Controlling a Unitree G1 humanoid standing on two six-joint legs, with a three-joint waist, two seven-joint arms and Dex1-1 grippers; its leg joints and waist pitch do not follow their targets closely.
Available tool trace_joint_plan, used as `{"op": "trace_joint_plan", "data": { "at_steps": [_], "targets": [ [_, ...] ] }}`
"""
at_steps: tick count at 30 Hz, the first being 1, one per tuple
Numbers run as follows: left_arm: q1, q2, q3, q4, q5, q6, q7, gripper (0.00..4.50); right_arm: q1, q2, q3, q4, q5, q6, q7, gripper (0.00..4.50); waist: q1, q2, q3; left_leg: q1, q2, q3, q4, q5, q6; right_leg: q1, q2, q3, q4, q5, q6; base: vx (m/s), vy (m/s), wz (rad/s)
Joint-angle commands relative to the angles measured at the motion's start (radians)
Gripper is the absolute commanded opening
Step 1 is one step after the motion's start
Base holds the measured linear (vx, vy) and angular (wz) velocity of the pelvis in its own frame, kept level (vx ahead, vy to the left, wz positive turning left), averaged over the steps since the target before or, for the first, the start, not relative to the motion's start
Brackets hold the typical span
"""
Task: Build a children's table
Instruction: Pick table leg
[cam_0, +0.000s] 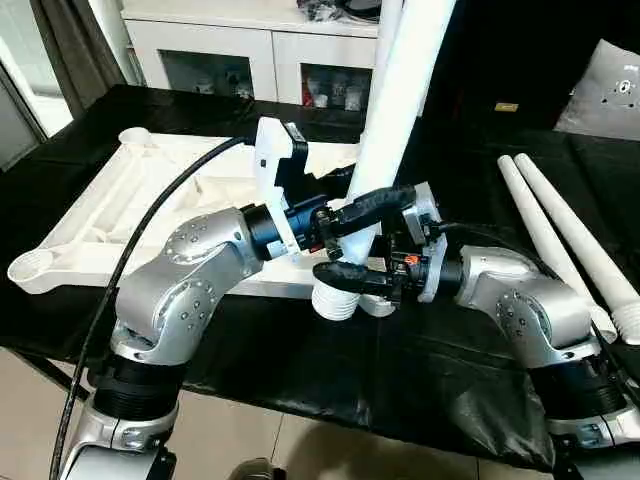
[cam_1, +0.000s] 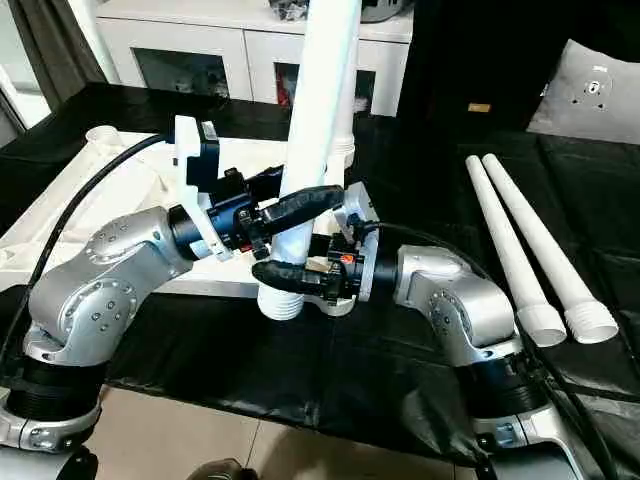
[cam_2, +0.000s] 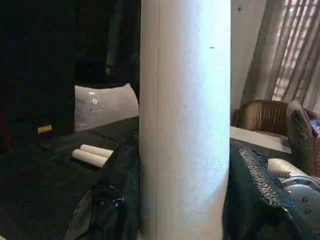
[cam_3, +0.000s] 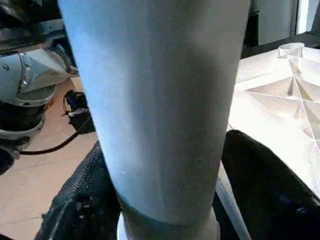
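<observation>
The white tabletop (cam_0: 100, 220) lies upside down on the black cloth at the left, ribs and round corner sockets (cam_0: 30, 266) facing up. One long white leg (cam_1: 322, 110) stands nearly upright at its near right corner. The leg's ribbed lower end (cam_0: 335, 302) sits by that corner; I cannot tell if it is in the socket. My left gripper (cam_0: 372, 215) is shut on the leg from the left. Just below it, my right gripper (cam_0: 352, 268) is shut on the same leg from the right. Behind it stands a second upright leg (cam_1: 346, 150).
Two more white legs (cam_1: 505, 240) (cam_1: 548, 240) lie side by side on the black cloth at the right. A grey cushion (cam_1: 590, 95) rests at the back right and a white cabinet (cam_0: 250, 50) stands behind the table. The table's front edge runs just beneath my forearms.
</observation>
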Motion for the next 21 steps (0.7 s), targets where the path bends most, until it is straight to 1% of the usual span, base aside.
{"op": "trace_joint_plan", "data": {
  "at_steps": [1, 3, 4, 7, 9, 12, 13, 14, 15, 16, 18, 20, 21],
  "targets": [
    [-0.011, -0.001, -0.015, -0.016, -0.006, 0.002, -0.019, 1.85, -0.024, -0.005, -0.011, 0.009, -0.003, -0.015, 0.007, 2.82, 0.005, -0.014, -0.072, 0.007, 0.073, -0.011, -0.063, -0.020, 0.073, 0.060, -0.088, 0.047, -0.065, 0.063, -0.279, 0.000, 0.000, 0.00],
    [-0.010, -0.001, -0.015, -0.018, -0.011, 0.005, -0.022, 1.85, -0.023, -0.004, -0.011, 0.009, 0.004, -0.014, 0.012, 2.62, 0.005, -0.014, -0.071, 0.006, 0.074, -0.012, -0.063, -0.022, 0.075, 0.060, -0.088, 0.046, -0.065, 0.059, -0.278, 0.000, 0.000, 0.00],
    [-0.010, -0.001, -0.015, -0.020, -0.013, 0.007, -0.023, 1.85, -0.022, -0.004, -0.011, 0.007, 0.008, -0.013, 0.016, 2.38, 0.005, -0.013, -0.072, 0.007, 0.074, -0.012, -0.063, -0.020, 0.076, 0.060, -0.088, 0.046, -0.065, 0.060, -0.278, 0.000, 0.000, 0.00],
    [-0.011, -0.002, -0.014, -0.019, -0.017, 0.010, -0.023, 1.85, -0.022, -0.005, -0.010, 0.007, 0.008, -0.012, 0.021, 2.27, 0.005, -0.013, -0.071, 0.007, 0.074, -0.011, -0.063, -0.022, 0.077, 0.060, -0.088, 0.046, -0.065, 0.058, -0.279, 0.000, 0.000, 0.00],
    [-0.013, -0.006, -0.008, -0.015, -0.024, 0.021, -0.014, 1.85, -0.023, -0.004, -0.011, 0.016, -0.002, -0.017, 0.016, 2.01, 0.005, -0.013, -0.072, 0.007, 0.074, -0.011, -0.063, -0.020, 0.077, 0.059, -0.088, 0.046, -0.065, 0.058, -0.280, 0.000, 0.000, 0.00],
    [-0.016, -0.010, -0.003, -0.010, -0.026, 0.031, 0.000, 1.85, -0.025, -0.003, -0.011, 0.026, -0.014, -0.025, 0.006, 1.95, 0.005, -0.014, -0.072, 0.007, 0.073, -0.011, -0.063, -0.020, 0.074, 0.060, -0.087, 0.046, -0.065, 0.060, -0.281, 0.000, 0.000, 0.00],
    [-0.018, -0.015, 0.001, -0.007, -0.031, 0.036, 0.005, 1.85, -0.026, -0.004, -0.014, 0.030, -0.009, -0.002, 0.002, 1.95, 0.004, -0.014, -0.072, 0.007, 0.073, -0.011, -0.062, -0.019, 0.074, 0.060, -0.087, 0.046, -0.065, 0.061, -0.282, 0.000, 0.000, 0.00],
    [-0.021, -0.023, 0.006, -0.006, -0.042, 0.041, 0.007, 2.41, -0.026, -0.004, -0.015, 0.034, -0.009, 0.010, -0.006, 1.93, 0.004, -0.014, -0.072, 0.007, 0.073, -0.011, -0.062, -0.019, 0.076, 0.059, -0.087, 0.046, -0.065, 0.060, -0.282, 0.000, 0.000, 0.00],
    [-0.022, -0.024, 0.006, -0.006, -0.044, 0.042, 0.008, 2.41, -0.025, -0.004, -0.015, 0.034, -0.010, 0.011, -0.006, 1.93, 0.004, -0.016, -0.072, 0.007, 0.072, -0.010, -0.062, -0.019, 0.076, 0.060, -0.087, 0.047, -0.066, 0.060, -0.282, 0.000, 0.000, 0.00],
    [-0.023, -0.028, 0.008, -0.006, -0.051, 0.046, 0.008, 2.55, -0.025, -0.004, -0.015, 0.035, -0.011, 0.010, -0.008, 1.92, 0.005, -0.014, -0.072, 0.007, 0.072, -0.011, -0.062, -0.019, 0.076, 0.060, -0.087, 0.046, -0.066, 0.056, -0.282, 0.000, 0.000, 0.00],
    [-0.027, -0.050, 0.024, -0.015, -0.091, 0.063, 0.016, 2.55, -0.024, 0.000, -0.016, 0.038, -0.014, 0.007, -0.012, 1.92, 0.006, -0.016, -0.073, 0.007, 0.073, -0.010, -0.061, -0.013, 0.074, 0.060, -0.088, 0.046, -0.065, 0.064, -0.286, 0.000, 0.000, 0.00],
    [-0.028, -0.061, 0.028, -0.025, -0.109, 0.071, 0.018, 2.90, -0.024, 0.004, -0.016, 0.041, -0.017, 0.005, -0.016, 1.91, 0.006, -0.016, -0.072, 0.007, 0.072, -0.010, -0.061, -0.021, 0.074, 0.059, -0.087, 0.046, -0.065, 0.056, -0.288, 0.000, 0.000, 0.00],
    [-0.027, -0.089, 0.021, -0.042, -0.123, 0.079, 0.029, 2.98, -0.025, 0.015, -0.015, 0.048, -0.024, -0.001, -0.031, 1.91, 0.006, -0.017, -0.072, 0.007, 0.073, -0.010, -0.062, -0.021, 0.076, 0.060, -0.088, 0.046, -0.066, 0.053, -0.287, 0.000, 0.000, 0.00]
  ]
}}
